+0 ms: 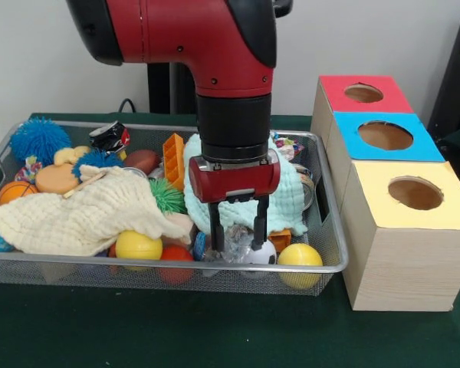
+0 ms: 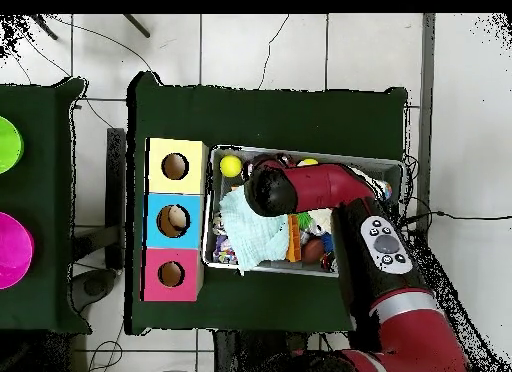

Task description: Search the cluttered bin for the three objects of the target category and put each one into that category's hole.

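Note:
The silver wire bin (image 1: 176,264) holds a jumble of toys and cloths. My gripper (image 1: 236,234) is lowered into its front right part, open, with a finger on each side of a crinkled grey thing (image 1: 236,242). A white ball (image 1: 262,253) lies just to the right of it. Yellow balls (image 1: 138,245) (image 1: 300,255) and a red ball (image 1: 176,253) lie along the front rim. The red-topped box's hole (image 1: 363,93) is at the far right, beyond the bin. From overhead the arm covers much of the bin (image 2: 390,166); the red box's hole (image 2: 171,274) shows there too.
A cream cloth (image 1: 84,215) and a mint cloth (image 1: 291,195) cover many items. A blue spiky ball (image 1: 40,138), an orange ball (image 1: 15,190) and a green spiky ball (image 1: 167,195) lie in the bin. Blue-topped (image 1: 385,136) and yellow-topped (image 1: 415,193) boxes stand right of it.

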Tool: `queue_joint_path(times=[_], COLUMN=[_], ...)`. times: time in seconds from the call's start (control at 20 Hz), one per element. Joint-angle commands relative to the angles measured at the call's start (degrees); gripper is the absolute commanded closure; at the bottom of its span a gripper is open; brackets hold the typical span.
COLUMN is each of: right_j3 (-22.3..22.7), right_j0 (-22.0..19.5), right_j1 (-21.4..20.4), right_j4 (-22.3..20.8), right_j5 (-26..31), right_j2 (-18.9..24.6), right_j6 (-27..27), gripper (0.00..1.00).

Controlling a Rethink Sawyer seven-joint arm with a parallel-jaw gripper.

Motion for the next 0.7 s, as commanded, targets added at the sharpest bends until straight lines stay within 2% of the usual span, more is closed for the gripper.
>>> queue_joint_path(times=[0.05,0.7], right_j3=[0.1,-0.95], right_j0=[2.43,3.15], right_j1=[2.35,1.79], right_j4=[-0.04,-0.41], right_j5=[6.78,4.88], right_j2=[-3.93,-5.96], right_j6=[4.62,4.1], gripper=[0.0,0.0])
